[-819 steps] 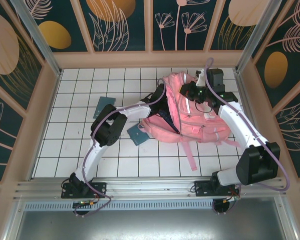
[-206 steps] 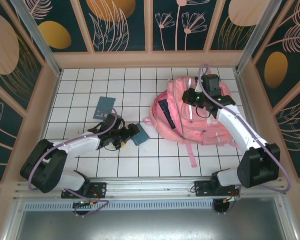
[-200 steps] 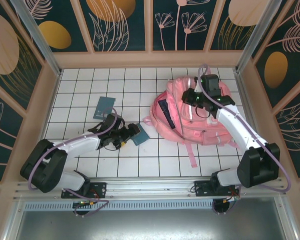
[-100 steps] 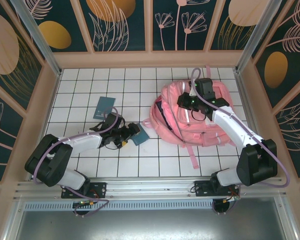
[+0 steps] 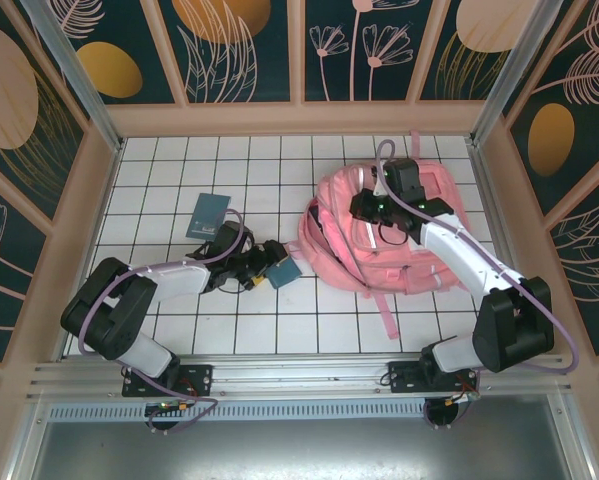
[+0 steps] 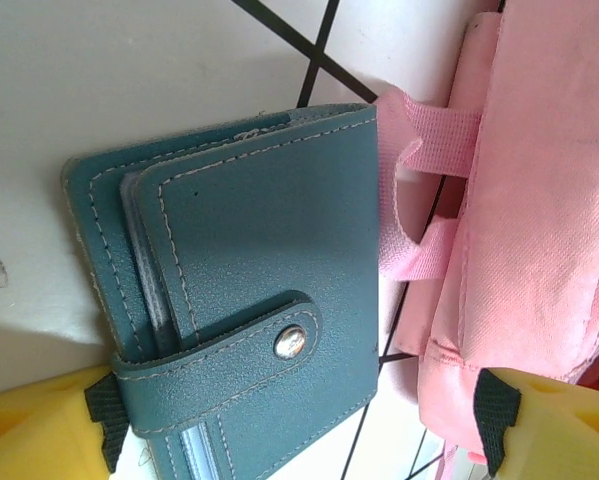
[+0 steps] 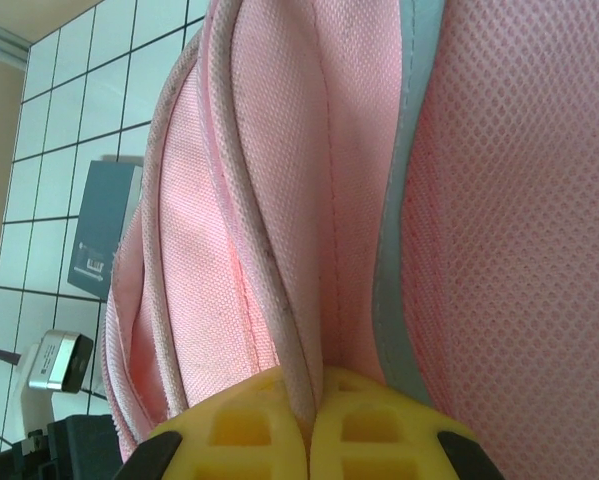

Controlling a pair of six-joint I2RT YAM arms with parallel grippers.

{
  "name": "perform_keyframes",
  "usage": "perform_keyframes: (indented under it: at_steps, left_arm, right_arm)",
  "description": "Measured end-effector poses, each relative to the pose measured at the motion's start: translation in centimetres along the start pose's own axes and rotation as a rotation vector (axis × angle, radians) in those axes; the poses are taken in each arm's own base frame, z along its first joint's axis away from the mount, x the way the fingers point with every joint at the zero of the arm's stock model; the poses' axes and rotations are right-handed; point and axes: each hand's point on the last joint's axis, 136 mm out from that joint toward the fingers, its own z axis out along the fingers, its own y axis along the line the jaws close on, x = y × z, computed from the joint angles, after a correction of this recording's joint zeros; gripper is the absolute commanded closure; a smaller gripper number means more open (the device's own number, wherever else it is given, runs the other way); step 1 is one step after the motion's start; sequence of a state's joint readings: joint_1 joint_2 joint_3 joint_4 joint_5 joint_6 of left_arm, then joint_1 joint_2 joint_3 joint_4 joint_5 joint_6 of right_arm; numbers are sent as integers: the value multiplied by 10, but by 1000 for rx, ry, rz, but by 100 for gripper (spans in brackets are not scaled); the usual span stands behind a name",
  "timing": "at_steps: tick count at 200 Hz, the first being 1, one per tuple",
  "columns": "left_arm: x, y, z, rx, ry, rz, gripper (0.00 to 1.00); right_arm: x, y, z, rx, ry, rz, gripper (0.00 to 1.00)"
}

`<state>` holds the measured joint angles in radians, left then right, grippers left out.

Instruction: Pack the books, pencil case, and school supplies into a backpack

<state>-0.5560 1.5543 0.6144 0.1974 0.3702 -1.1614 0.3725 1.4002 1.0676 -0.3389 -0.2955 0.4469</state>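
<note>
A white tiled tabletop (image 5: 159, 190) with dark grid lines is boxed in by wood-framed wall panels (image 5: 249, 50) of dark teal with pale flowers. The backpack (image 5: 344, 255) lies on its right half, the right claw (image 7: 309, 425) pinched on a fabric fold. The left claw (image 6: 299, 420) gapes wide around a teal square (image 6: 259, 270) just beside the backpack.

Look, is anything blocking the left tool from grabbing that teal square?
Nothing visible does. The left tool is open, its tips on either side of the teal square, which lies beside the backpack.
</note>
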Motion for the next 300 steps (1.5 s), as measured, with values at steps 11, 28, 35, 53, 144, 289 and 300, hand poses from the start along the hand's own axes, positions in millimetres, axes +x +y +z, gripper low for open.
perform_keyframes:
  at_steps: [11,28,35,53,144,289,300]
  left_arm:
    - [0,0,0,1,0,-4,11]
    - [-1,-2,0,10,0,-9,12]
    - [-1,-6,2,26,-1,-5,12]
    - [-2,-13,2,54,-5,4,12]
    - [-13,-45,-2,169,-44,29,24]
    - [-10,-40,17,212,-6,-12,73]
    - [-8,-37,21,207,3,-18,75]
  right_arm:
    - [2,1,1,-1,4,-2,100]
    - [4,2,2,-3,10,-2,100]
    - [5,3,2,-4,12,-3,100]
    - [7,2,3,-4,16,-4,100]
    - [9,3,5,-7,17,-4,100]
    - [10,2,7,-4,22,-3,100]
    - [10,2,7,-4,22,-3,100]
